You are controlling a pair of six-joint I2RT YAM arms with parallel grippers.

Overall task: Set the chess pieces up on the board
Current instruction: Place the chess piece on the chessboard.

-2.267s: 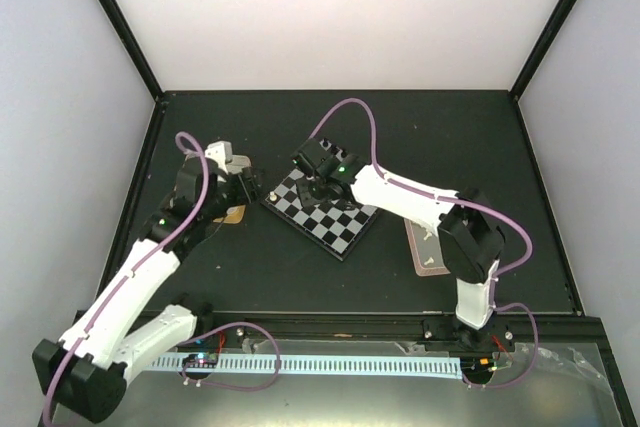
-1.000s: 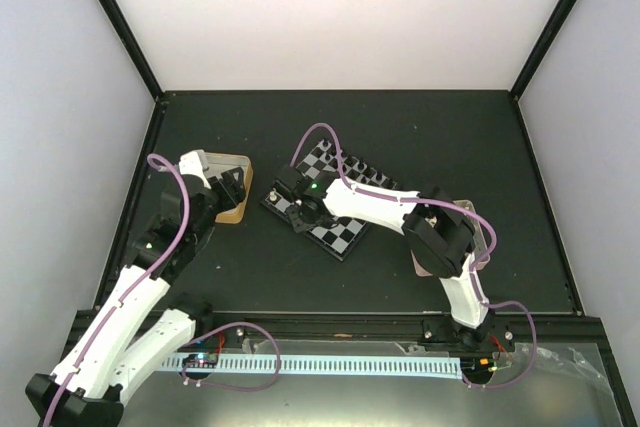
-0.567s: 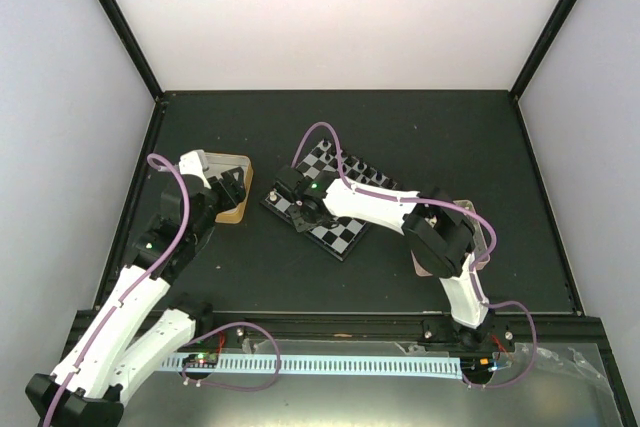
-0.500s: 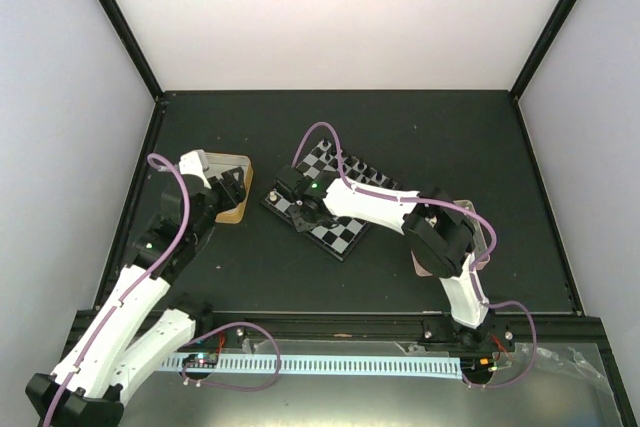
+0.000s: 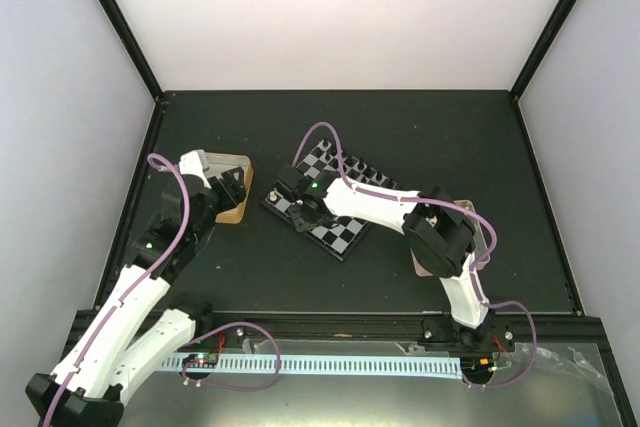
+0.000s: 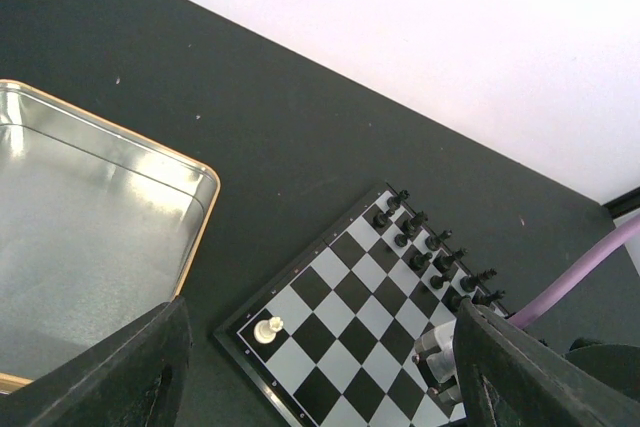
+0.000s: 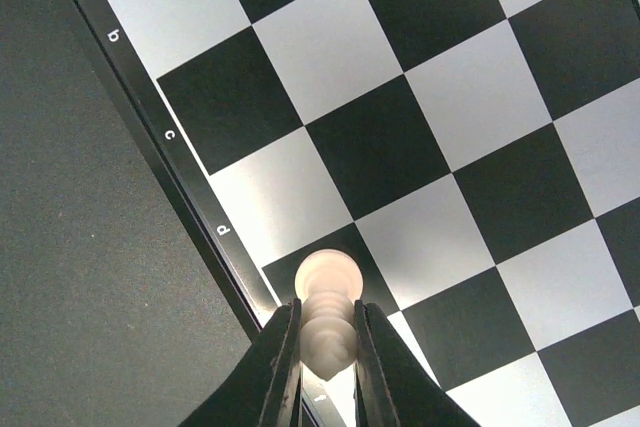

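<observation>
Black pcs [image 6: 432, 249] lined on board [image 6: 352, 319] side twd counter's far edge, one white pc [image 6: 267, 328] set. R tool [image 7: 325, 367] pinches 2nd white pc [image 7: 328, 292]; L tool [image 6: 320, 377] spread. Most whites left.

Right fingers [image 7: 283, 367] now at board [image 7: 400, 147] edge

The board [image 6: 365, 322] is chequered black and pale grey inside a thin dark rim lettered in white, with black pieces [image 6: 432, 247] lining its 1 o'clock edge in the left wrist view and a lone cream-white piece [image 6: 268, 328] near its 9 o'clock corner. A second cream-white piece [image 7: 327, 322] shows between the black right fingers [image 7: 281, 372], seen against a black square. The worktop [image 6: 260, 117] is charcoal, the tin [image 6: 196, 209] silvery with a yellow-orange rim, and the left arm [image 5: 135, 287] and right arm [image 5: 372, 201] white with black joints and purple cables [image 5: 318, 126].
</observation>
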